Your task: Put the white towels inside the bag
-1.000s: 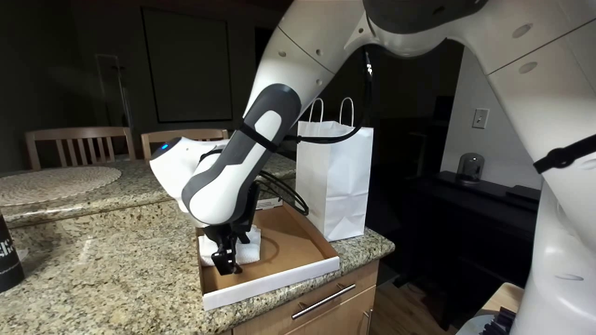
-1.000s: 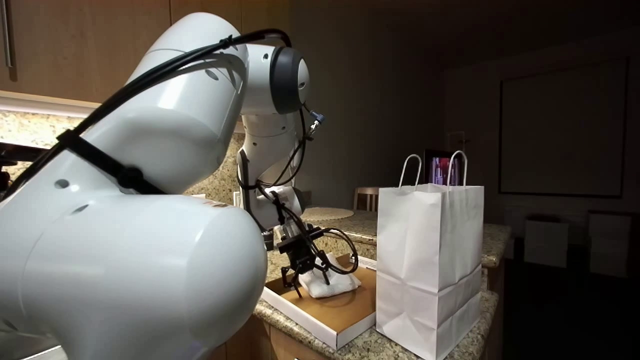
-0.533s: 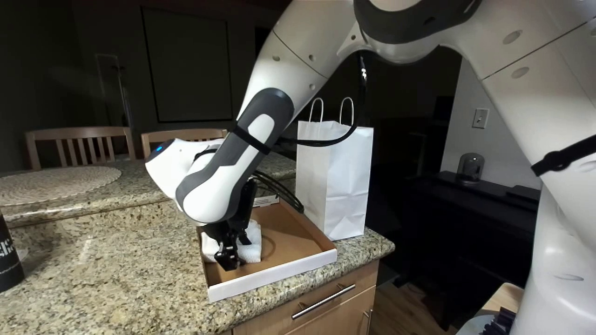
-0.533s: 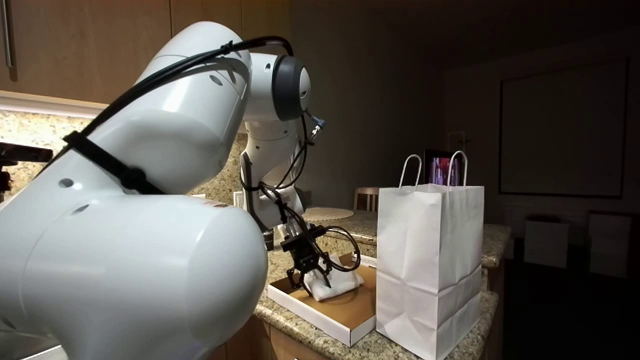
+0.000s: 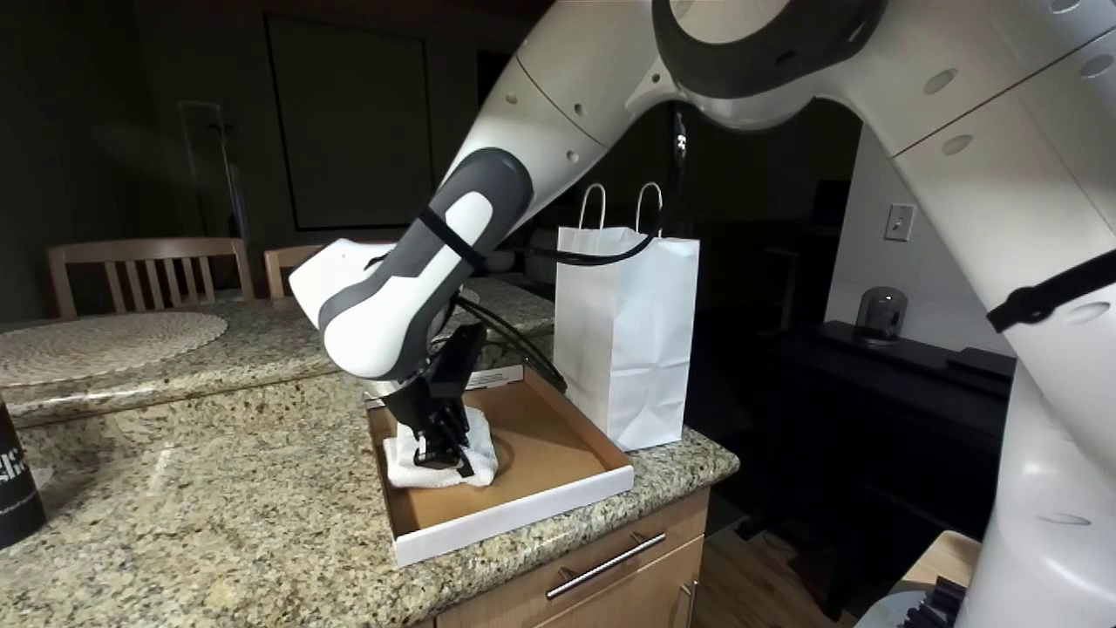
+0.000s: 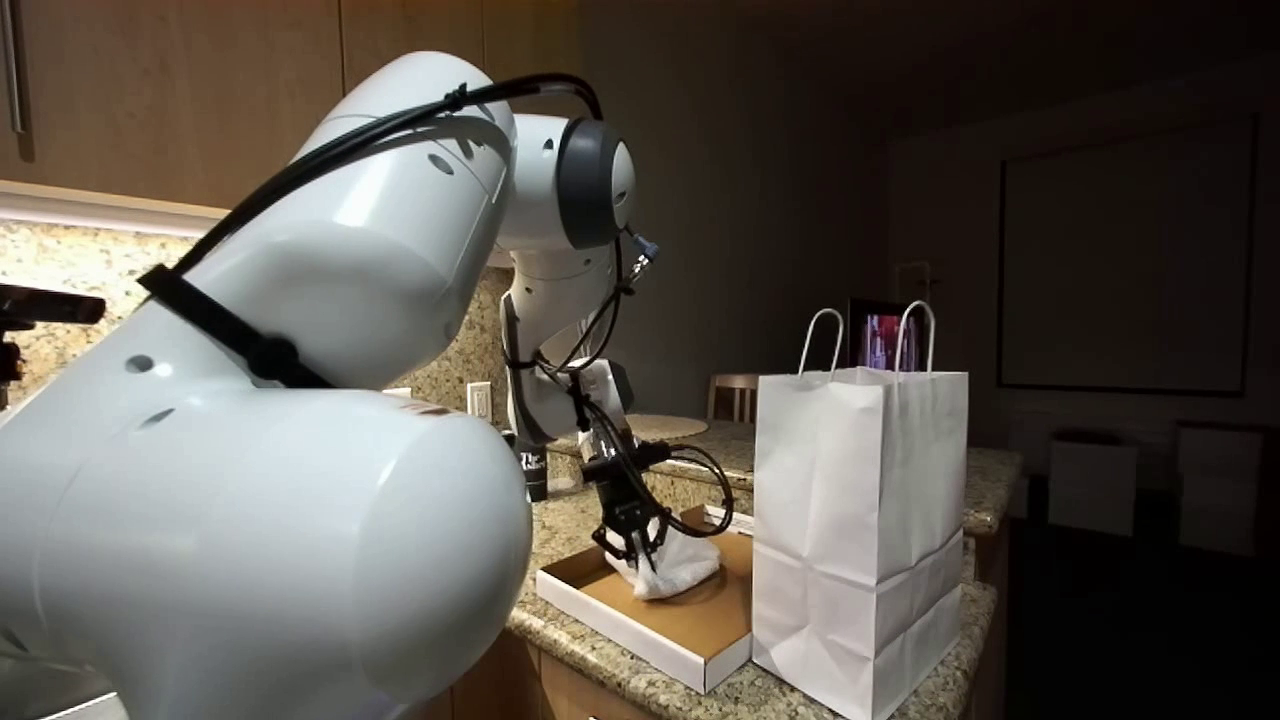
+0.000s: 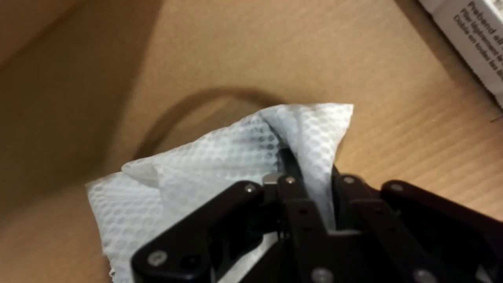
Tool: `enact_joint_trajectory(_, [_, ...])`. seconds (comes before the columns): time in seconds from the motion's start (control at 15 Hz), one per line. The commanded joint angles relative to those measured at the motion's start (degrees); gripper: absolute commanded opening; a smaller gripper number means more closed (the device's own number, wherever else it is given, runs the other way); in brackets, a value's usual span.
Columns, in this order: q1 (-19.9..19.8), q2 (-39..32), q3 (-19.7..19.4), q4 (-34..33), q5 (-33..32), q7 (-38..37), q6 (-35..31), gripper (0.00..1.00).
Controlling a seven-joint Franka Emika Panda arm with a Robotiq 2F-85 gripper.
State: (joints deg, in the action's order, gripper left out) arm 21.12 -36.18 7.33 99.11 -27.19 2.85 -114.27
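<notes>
A fold of white towel (image 7: pixel 216 161) is gripped between the jaws, which are closed nearly together on it; the rest of the cloth is spread on the floor of a shallow tray (image 5: pixel 545 436), toward 9 o'clock from the jaws in the wrist view. How many layers or towels are caught cannot be told.

Slipping is judged the first danger: only a narrow fold is pinched, with its tip left free toward 1 o'clock, so the limp remainder may be pulled loose by its own weight, or lower layers may be left in the tray, once lifting is begun. If the tray floor is scraped, the tray may be dragged along the tabletop (image 5: pixel 227 497).

The bag (image 5: pixel 632 340) is seen upright just beside the tray, at 2 o'clock from the jaws in an exterior view. Its tall rim must be cleared by the whole hanging cloth; if too low a path is taken, the towel may be snagged there or on a loop handle (image 6: pixel 931 345). Since the bag is stood near the tabletop's edge and is probably light, it may be toppled by a knock from the arm (image 5: pixel 558 96).
</notes>
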Motion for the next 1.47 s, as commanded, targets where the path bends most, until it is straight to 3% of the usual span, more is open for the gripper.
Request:
enact_joint_trajectory(0.0, [-3.0, -0.4, 1.8, -2.6, 6.2, 5.0, 5.2, 0.05])
enact_joint_trajectory(0.53, [-8.2, 8.5, 3.0, -4.1, 20.3, 4.2, 11.8, 0.09])
enact_joint_trajectory(1.0, [-9.3, 22.5, 3.4, -3.0, 31.2, 1.5, 15.9, 0.09])
enact_joint_trajectory(1.4, [-10.0, 33.9, 1.8, -4.4, 36.5, -5.0, 16.8, 0.09])
